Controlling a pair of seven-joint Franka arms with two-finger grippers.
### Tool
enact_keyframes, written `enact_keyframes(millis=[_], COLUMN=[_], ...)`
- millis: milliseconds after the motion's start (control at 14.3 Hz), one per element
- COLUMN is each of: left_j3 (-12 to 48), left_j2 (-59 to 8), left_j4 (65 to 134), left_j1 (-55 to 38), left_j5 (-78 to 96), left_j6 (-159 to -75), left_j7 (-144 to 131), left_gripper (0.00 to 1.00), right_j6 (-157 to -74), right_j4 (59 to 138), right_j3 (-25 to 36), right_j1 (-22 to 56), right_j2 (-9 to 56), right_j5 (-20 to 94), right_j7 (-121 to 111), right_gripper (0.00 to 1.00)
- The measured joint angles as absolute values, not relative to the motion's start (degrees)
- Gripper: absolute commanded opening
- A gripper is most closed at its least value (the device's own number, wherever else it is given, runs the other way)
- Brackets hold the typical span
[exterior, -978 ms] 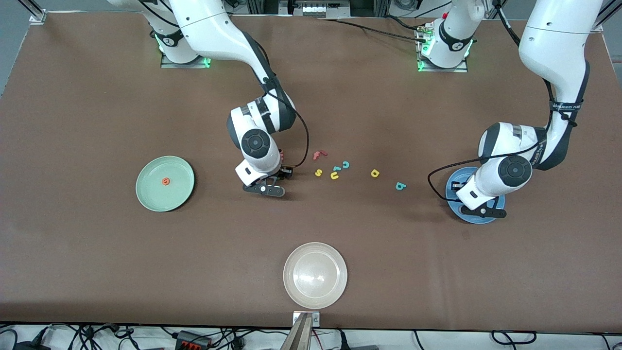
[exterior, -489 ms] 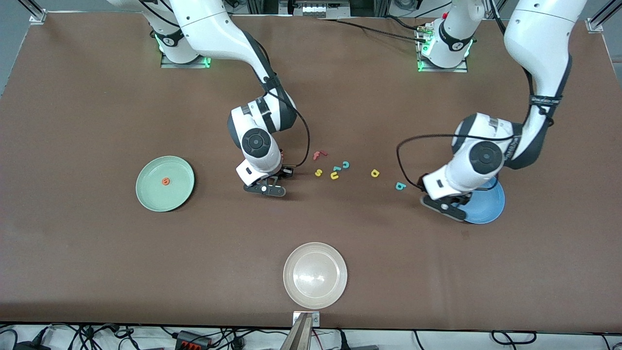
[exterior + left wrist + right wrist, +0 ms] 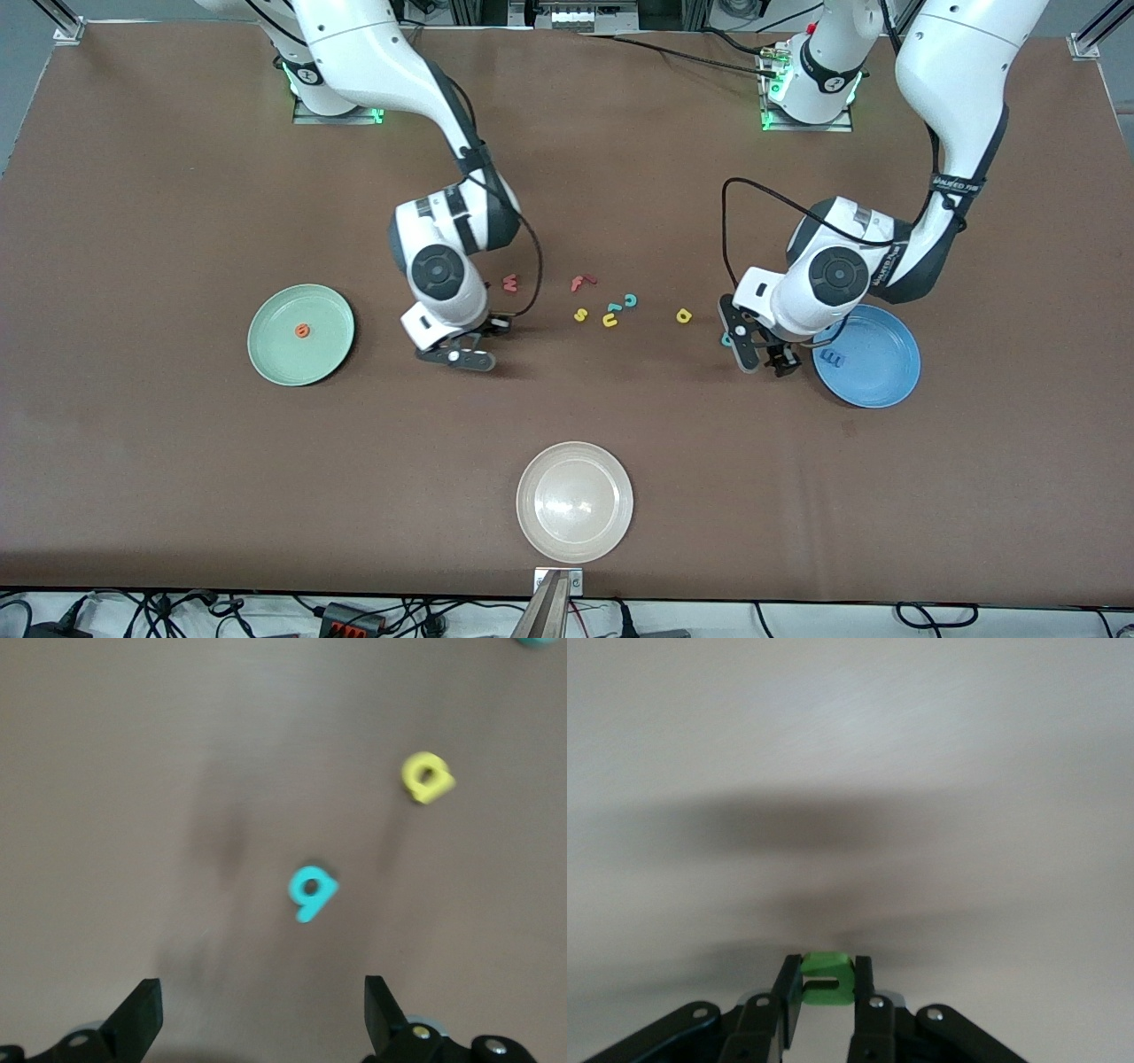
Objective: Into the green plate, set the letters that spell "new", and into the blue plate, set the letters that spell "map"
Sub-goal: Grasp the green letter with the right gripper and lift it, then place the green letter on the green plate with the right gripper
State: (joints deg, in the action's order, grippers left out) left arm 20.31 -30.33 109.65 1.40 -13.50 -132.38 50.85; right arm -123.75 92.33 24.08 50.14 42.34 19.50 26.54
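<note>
right gripper point(image 3: 826, 988): clamped on the green n point(image 3: 826, 978), over bare table between the green plate point(image 3: 266, 354) and the loose letters; in the front view it is at point(image 3: 454, 357).
left gripper point(image 3: 262, 1014): jaws wide and empty, hanging over the teal p point(image 3: 311, 891), just beside the blue plate point(image 3: 886, 385).
new: orange e point(image 3: 302, 331) lies in the green plate; red w point(image 3: 510, 283) lies on the table near the right wrist; n is in the jaws.
map: blue m point(image 3: 831, 357) lies in the blue plate; p is under the left gripper; yellow a point(image 3: 683, 315) is on the table just toward the loose letters.
decoys: f point(image 3: 580, 283), s point(image 3: 580, 315), u point(image 3: 609, 320) and c point(image 3: 630, 300) cluster between the arms; cream plate point(image 3: 575, 501) nearest the camera.
risk, n: held by its edge only, so it may twist or slip free short of the plate.
risk, p: thin and flat, so fingers may skid it aside or close above it.
risk, mix-up: c shares the p's colour, s and u the a's.
wrist views only: the n in the jaws; the p centred between the open fingers.
front view only: both plates, what they hold, the w, the decoys.
</note>
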Motion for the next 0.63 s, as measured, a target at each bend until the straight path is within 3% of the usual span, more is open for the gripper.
enact_keyframes(millis=[140, 280, 629], left_j3=[20.4, 20.6, 20.7], left_j2=[-32.0, -33.2, -33.9], left_j4=[109.9, 110.0, 110.8], left_j1=[1.1, 0.5, -1.1], left_j5=[-13.5, -13.5, -13.7], left_j6=[-132.4, -132.5, -137.9], left_j7=[56.3, 59.1, 65.5], left_gripper=[0.86, 0.67, 0.66], right_j6=[-117.4, -113.4, -112.6], right_j4=[92.4, 93.8, 102.3], right_j3=[28.9, 33.0, 38.8], right_j1=[49.7, 49.1, 48.3], right_j2=[40.6, 39.0, 37.2], right_j5=[19.5, 19.5, 19.5], right_j7=[20.9, 14.8, 1.9], right_gripper=[0.12, 0.12, 0.12])
